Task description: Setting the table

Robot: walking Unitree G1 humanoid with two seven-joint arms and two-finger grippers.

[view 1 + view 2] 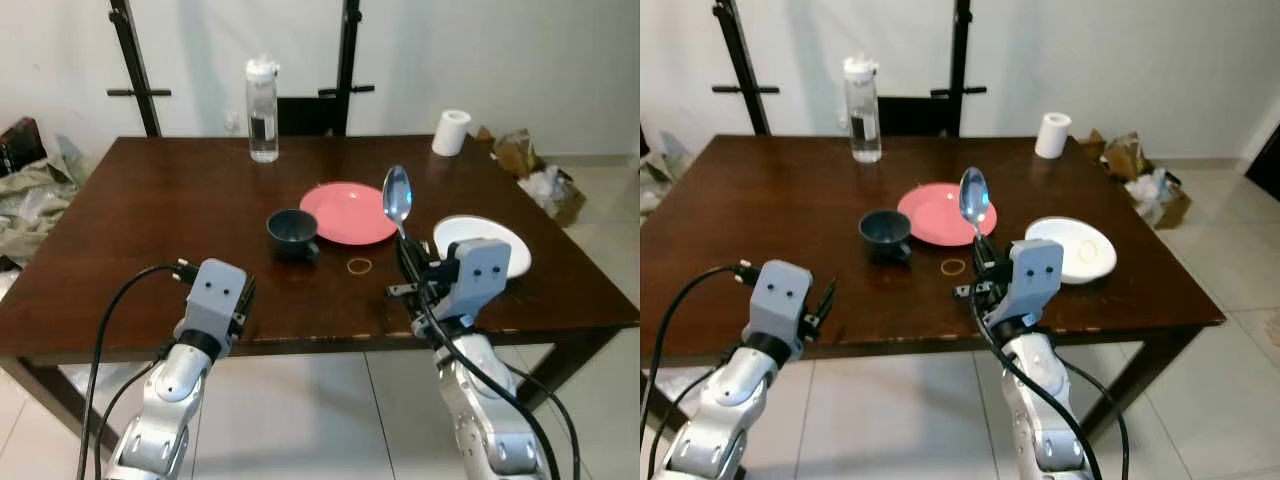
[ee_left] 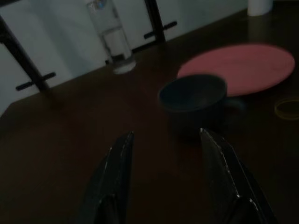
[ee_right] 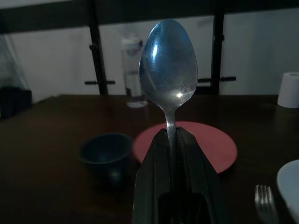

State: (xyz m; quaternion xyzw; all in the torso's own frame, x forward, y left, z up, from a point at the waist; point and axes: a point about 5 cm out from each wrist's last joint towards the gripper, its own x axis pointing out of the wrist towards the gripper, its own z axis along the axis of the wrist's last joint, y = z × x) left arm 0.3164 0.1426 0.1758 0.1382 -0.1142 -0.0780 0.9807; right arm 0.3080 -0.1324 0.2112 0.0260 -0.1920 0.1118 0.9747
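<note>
My right gripper [image 1: 408, 262] is shut on the handle of a silver spoon [image 1: 397, 196] and holds it upright above the table's front edge, bowl up, between the pink plate [image 1: 348, 212] and the white plate [image 1: 482, 243]. The right wrist view has the spoon [image 3: 168, 70] clamped between the fingers. A dark blue cup [image 1: 292, 231] stands just left of the pink plate. My left gripper [image 2: 166, 134] is open with nothing in it, low at the front edge and pointing at the cup [image 2: 194, 95]. A fork [image 3: 265, 203] lies beside the white plate.
The dark wooden table [image 1: 150, 220] carries a clear water bottle [image 1: 262, 110] at the back and a paper roll [image 1: 451, 132] at the back right. A yellow rubber ring [image 1: 359, 265] lies in front of the pink plate. Bags and clutter sit on the floor on both sides.
</note>
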